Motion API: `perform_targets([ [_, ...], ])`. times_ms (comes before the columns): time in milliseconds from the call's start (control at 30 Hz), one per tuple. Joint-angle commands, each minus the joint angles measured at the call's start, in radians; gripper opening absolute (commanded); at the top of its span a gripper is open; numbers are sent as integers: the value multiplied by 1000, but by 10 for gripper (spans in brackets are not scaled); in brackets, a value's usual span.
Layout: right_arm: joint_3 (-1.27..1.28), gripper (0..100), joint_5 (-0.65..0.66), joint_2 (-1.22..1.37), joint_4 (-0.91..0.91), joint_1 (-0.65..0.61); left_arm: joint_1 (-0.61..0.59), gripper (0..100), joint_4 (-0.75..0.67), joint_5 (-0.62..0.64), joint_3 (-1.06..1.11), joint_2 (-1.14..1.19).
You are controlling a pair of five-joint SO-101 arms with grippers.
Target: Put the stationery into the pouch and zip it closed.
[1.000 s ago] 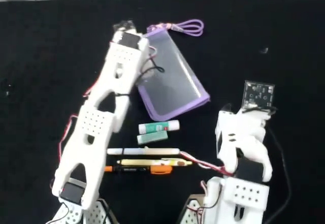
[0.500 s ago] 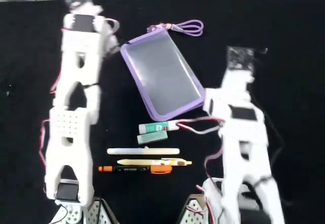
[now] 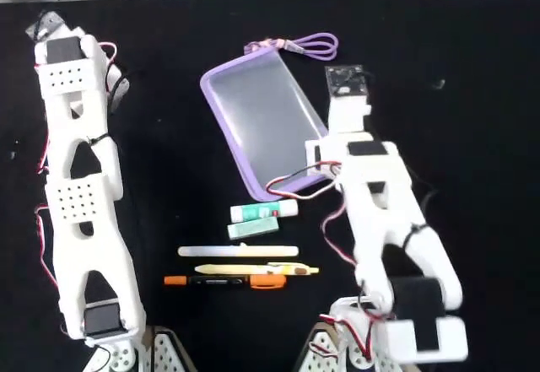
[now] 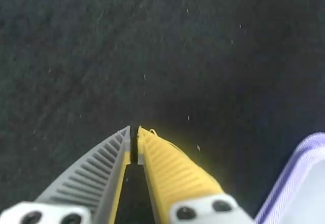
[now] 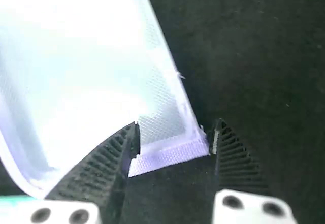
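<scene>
The black desk carries everything. Over it, our left arm is stretched toward the far left corner, well apart from the work, while our right arm lies alongside the right edge of the pouch. The left arm's fingers are pressed together over bare desk with nothing between them. The right arm's fingers stand moderately apart and straddle the purple hem at a corner of the pouch, not yet closed on it. The pouch lies flat and tilted in the middle of the desk, clear-faced with a purple border; we cannot tell whether its zip is open. Nearer the arm bases, all outside the pouch, three pens lie side by side: a white pen, a yellow pen and an orange and black pen. Between them and the pouch sit a glue stick and a small green block, and a purple cord loops off the pouch's far end. We judge the pouch to be light, soft and slick, likely to slide or buckle if pushed. The stitched hem is the firmest place to pinch it. The pens look light and apt to roll, so we would take each across the middle of its barrel.
</scene>
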Motion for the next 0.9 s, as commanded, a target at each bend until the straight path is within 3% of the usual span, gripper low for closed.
perform_targets([
  [0, -87, 230, 44, 79, -20, -8, 5, 30, -49, -12, -53, 11],
  [200, -271, 230, 48, 315, -5, 100, 12, 30, -54, -14, -53, 28],
  [300, -407, 230, 57, 418, 160, 121, 12, 30, -54, -14, -53, 31],
  [467, -687, 230, 178, 595, 528, 172, 13, 30, -54, -14, -53, 31],
  [667, -908, 229, 264, 769, 694, 342, 15, 30, -55, -14, -53, 31],
  [867, -1113, 229, 310, 785, 839, 431, 84, 30, -68, -14, -44, 31],
])
